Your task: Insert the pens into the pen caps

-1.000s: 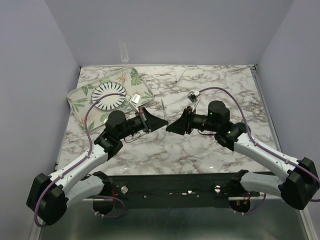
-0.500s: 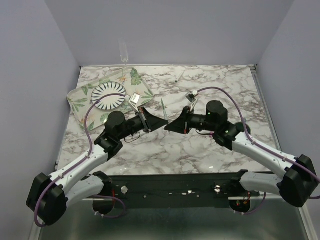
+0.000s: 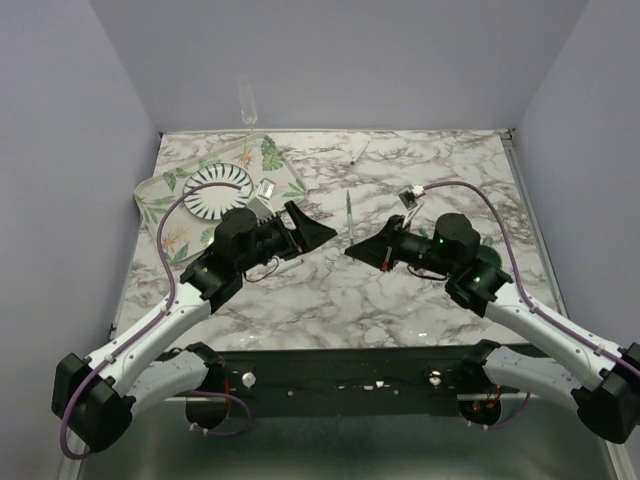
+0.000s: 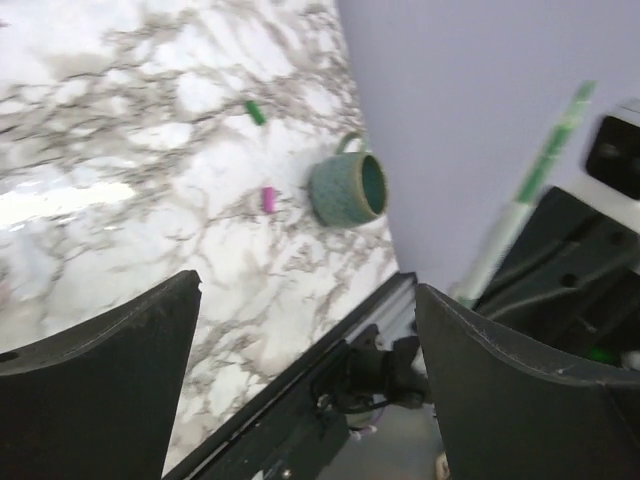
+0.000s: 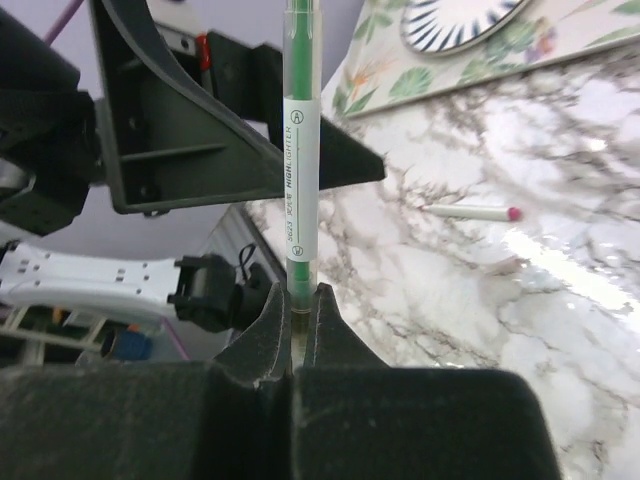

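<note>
My right gripper is shut on the lower end of a green-ended pen, which stands upright from its jaws. My left gripper hangs open just left of that pen, with nothing between its fingers. A second pen, pink-tipped, lies flat on the marble in front of the tray. The green cap and the pink cap lie apart on the table, seen only in the left wrist view, near a mug.
A teal mug stands next to the caps on the right side. A leaf-patterned tray holding a striped plate sits at the back left. A clear stemmed glass stands on the tray's back edge.
The left gripper opened and drew back left, letting go of the green pen. The right gripper closed on that pen and carried it slightly right.
</note>
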Action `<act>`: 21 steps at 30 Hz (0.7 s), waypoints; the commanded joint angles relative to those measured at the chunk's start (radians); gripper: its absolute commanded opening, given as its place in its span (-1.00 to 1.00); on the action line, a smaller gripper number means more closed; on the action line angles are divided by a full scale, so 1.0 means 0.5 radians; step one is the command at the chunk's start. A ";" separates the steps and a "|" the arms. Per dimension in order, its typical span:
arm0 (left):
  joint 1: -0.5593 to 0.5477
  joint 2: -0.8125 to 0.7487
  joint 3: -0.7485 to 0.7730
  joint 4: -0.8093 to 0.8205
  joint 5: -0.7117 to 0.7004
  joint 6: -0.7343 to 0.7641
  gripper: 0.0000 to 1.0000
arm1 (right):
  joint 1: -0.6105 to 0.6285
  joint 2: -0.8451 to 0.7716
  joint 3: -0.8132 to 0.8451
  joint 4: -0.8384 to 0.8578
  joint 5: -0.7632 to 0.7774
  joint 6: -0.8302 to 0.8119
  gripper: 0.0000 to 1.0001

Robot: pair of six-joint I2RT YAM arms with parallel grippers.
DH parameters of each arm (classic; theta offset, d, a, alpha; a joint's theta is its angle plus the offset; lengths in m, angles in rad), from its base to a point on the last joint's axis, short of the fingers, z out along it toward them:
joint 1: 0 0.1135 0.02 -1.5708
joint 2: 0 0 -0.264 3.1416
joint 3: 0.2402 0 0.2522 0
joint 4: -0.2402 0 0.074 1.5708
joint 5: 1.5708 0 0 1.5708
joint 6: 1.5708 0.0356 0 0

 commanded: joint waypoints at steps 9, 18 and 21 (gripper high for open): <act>0.005 0.398 0.304 -1.211 -0.771 0.259 0.48 | 0.011 -0.582 -0.026 -0.573 0.865 -0.133 -0.99; 0.005 0.825 0.393 -1.678 -0.621 -1.035 0.24 | 0.011 -0.764 -0.010 -0.699 1.007 -0.206 -0.99; 0.005 0.804 0.375 -1.550 -0.600 -1.225 0.32 | 0.011 -0.816 -0.020 -0.736 1.022 -0.219 -0.99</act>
